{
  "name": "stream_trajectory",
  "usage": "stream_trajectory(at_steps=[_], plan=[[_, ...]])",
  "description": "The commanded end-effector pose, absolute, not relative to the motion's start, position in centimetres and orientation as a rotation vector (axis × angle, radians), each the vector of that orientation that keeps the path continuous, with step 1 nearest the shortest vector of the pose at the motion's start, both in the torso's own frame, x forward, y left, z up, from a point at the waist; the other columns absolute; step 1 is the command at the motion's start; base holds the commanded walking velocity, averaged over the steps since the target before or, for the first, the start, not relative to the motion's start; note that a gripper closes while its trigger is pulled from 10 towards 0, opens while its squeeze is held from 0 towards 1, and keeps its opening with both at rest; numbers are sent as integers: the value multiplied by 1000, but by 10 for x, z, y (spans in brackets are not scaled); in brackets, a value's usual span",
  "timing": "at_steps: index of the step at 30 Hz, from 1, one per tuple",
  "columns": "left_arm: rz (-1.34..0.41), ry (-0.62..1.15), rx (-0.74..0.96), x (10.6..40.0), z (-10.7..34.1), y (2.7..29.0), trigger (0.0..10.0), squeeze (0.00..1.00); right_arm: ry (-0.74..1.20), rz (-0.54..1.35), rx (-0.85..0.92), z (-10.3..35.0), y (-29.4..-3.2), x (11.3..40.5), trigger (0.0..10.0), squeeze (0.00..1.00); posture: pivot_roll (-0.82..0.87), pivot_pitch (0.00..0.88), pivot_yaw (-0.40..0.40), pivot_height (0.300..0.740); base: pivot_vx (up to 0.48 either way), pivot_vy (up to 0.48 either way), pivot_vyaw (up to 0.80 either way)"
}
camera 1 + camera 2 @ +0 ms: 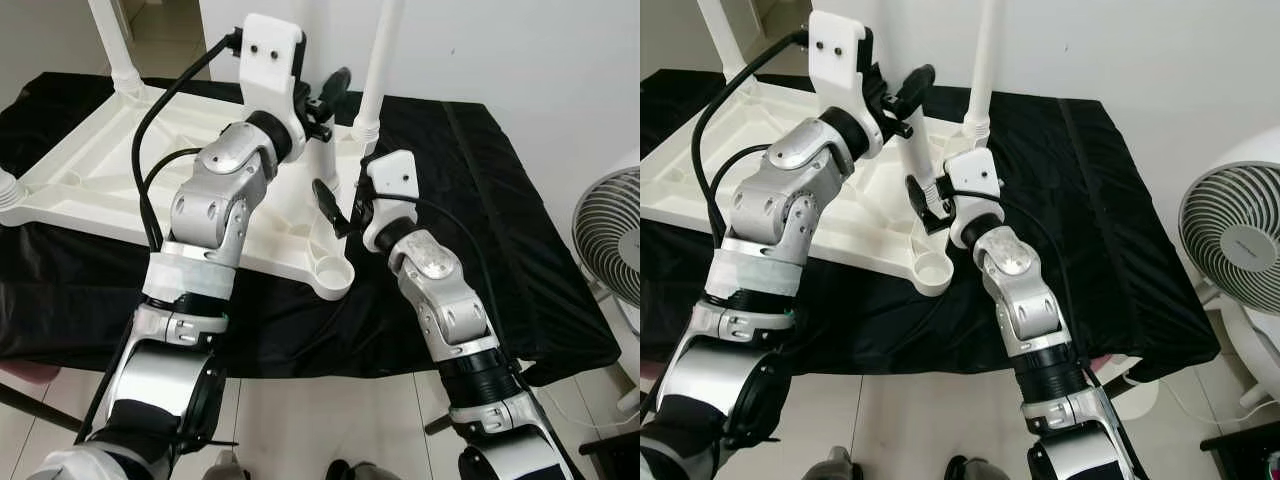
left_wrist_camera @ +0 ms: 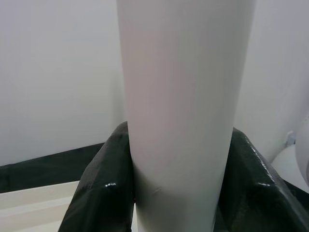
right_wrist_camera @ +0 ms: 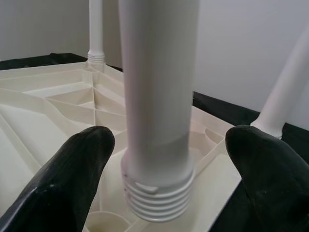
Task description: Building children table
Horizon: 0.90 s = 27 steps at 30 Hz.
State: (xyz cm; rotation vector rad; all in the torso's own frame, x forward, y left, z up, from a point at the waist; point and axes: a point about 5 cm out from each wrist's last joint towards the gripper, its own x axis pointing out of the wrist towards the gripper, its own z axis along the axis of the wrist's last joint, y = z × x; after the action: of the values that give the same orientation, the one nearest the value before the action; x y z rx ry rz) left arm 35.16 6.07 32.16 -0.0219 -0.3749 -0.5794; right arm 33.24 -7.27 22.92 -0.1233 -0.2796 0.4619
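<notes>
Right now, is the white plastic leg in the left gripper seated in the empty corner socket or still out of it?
Out. The white plastic leg hangs with its threaded end bare above the empty corner socket.

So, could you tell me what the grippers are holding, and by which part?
The left gripper clamps the white table leg on its smooth shaft, above the threaded end. The right gripper holds nothing, its fingers open either side of it.
</notes>
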Motion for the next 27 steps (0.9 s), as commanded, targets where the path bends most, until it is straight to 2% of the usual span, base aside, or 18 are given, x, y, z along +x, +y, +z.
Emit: stream_trajectory(at_steps=[1,27], plan=[[-523,-384,-15,350,323,60,10000,0,-249,476,-124,225,-68,334,10000,0,121,53,-63,740,0,0,0],[-538,-405,-3,336,322,44,10000,0,-267,426,-105,233,-62,351,10000,0,129,66,-67,740,0,0,0]])
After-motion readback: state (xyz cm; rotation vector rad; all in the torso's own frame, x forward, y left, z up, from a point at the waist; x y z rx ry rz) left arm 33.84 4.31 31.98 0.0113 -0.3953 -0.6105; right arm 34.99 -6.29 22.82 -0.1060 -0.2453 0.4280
